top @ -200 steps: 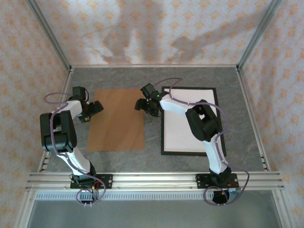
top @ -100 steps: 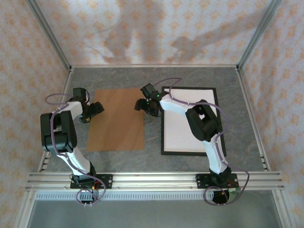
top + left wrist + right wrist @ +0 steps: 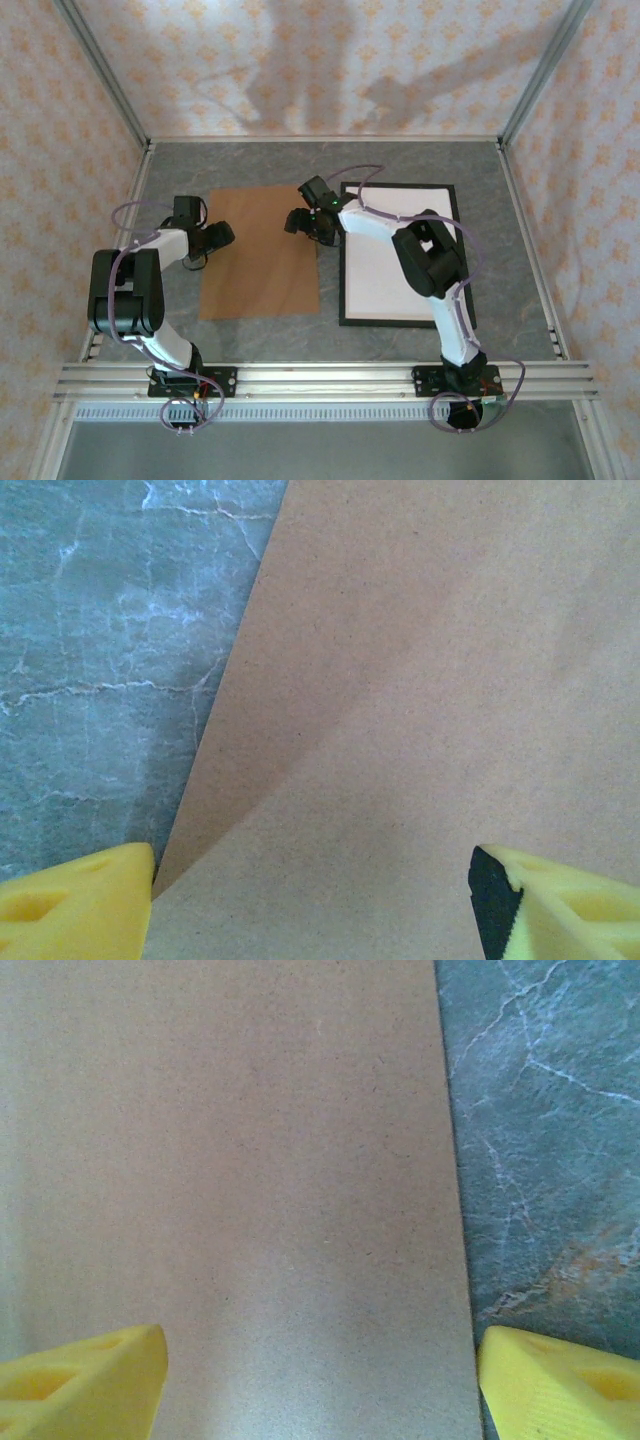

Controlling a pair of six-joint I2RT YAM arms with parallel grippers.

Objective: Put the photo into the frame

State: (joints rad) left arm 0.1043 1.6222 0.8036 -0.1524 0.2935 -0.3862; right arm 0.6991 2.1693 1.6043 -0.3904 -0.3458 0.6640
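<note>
Inward, left claw (image 3: 222, 237) and right claw (image 3: 297, 221) flank the backing board (image 3: 262, 265).

A plain brown backing board (image 3: 260, 255) lies flat, slightly skewed, on the grey marbled table (image 3: 400, 165).

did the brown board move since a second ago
Yes. The brown board has slid right, toward the black frame, which stayed put, narrowing the gap between them.

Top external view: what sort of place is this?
Probably a lab robot cell, not a home: aluminium posts, wallpaper-patterned screen walls, two arms bolted to a rail at a grey marbled tabletop.
</note>
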